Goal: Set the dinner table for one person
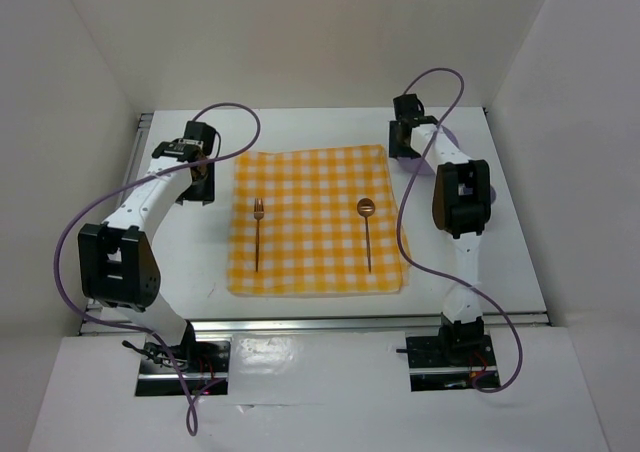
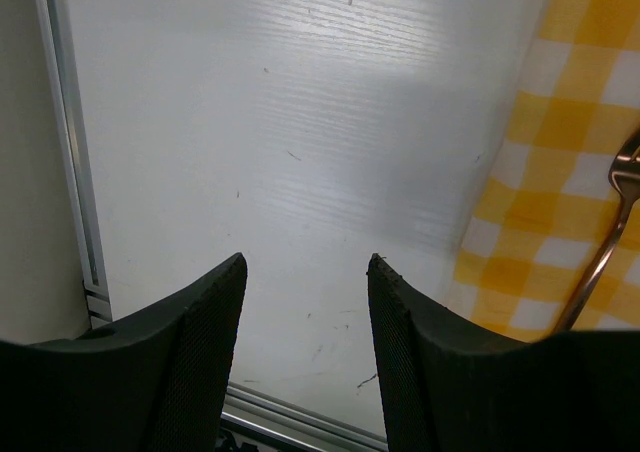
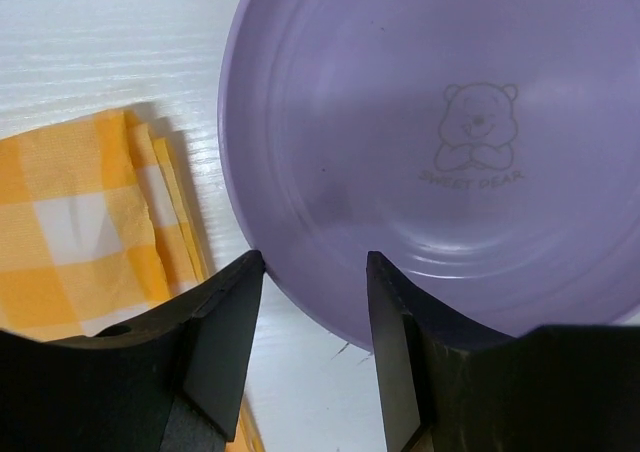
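Plain white walls box in the dinner table (image 1: 300, 132), whose white top carries a yellow-and-white checked cloth (image 1: 315, 262) at its centre. At the cloth's 9 o'clock the left gripper (image 2: 305, 262) hangs over bare tabletop, its jaws parted with nothing between them. The metal rail (image 2: 68, 172) runs at its 9 o'clock, and a fork (image 1: 257, 234) lies on the cloth at its 3 o'clock. On the cloth's right half lies a spoon (image 1: 367, 234), parallel to the fork, with a free strip of cloth between them. At the cloth's 1 o'clock corner the right gripper (image 3: 312, 260) is also parted and holds nothing. It is poised over the near rim of a purple plate (image 3: 420, 122), which rests on the table just beside the cloth's corner.

The step in hand looks like fetching the plate, since the cutlery is laid and the plate is not. The rim sits at 12 o'clock of the fingers (image 3: 225, 322), across their gap; whether it touches them cannot be told. The next move calls for straddling the rim, closing firmly, then carrying the plate toward 7 o'clock, between fork and spoon. A smooth, shallow rim could slip.
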`<action>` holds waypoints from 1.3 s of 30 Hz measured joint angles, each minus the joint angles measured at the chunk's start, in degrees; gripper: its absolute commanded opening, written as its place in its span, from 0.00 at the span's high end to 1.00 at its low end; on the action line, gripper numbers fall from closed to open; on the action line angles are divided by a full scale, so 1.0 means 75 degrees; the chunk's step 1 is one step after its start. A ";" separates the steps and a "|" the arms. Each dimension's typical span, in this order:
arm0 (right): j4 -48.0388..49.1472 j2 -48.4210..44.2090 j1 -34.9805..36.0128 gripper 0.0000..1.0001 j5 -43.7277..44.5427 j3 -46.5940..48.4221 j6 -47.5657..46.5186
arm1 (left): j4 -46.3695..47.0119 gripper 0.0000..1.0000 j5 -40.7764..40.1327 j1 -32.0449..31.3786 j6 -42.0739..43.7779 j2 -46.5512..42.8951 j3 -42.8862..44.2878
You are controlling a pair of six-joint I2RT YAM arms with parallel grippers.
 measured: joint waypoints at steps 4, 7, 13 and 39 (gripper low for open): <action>0.0003 0.0026 -0.0003 0.50 -0.0015 -0.0003 -0.0178 | -0.0009 0.41 -0.0003 0.0000 0.0020 0.0032 0.0000; 0.0169 0.0026 -0.0003 0.57 -0.0006 -0.0143 -0.0289 | -0.0009 0.41 -0.0012 0.0000 0.0023 0.0032 0.0000; 0.0239 0.0166 -0.0003 0.58 0.0117 -0.0242 -0.0437 | -0.0012 0.41 -0.0020 0.0000 0.0026 0.0032 0.0000; 0.0775 -0.0321 0.0892 1.00 0.1740 -0.0478 -0.1716 | -0.0015 0.41 0.0119 0.0000 0.0052 0.0032 0.0000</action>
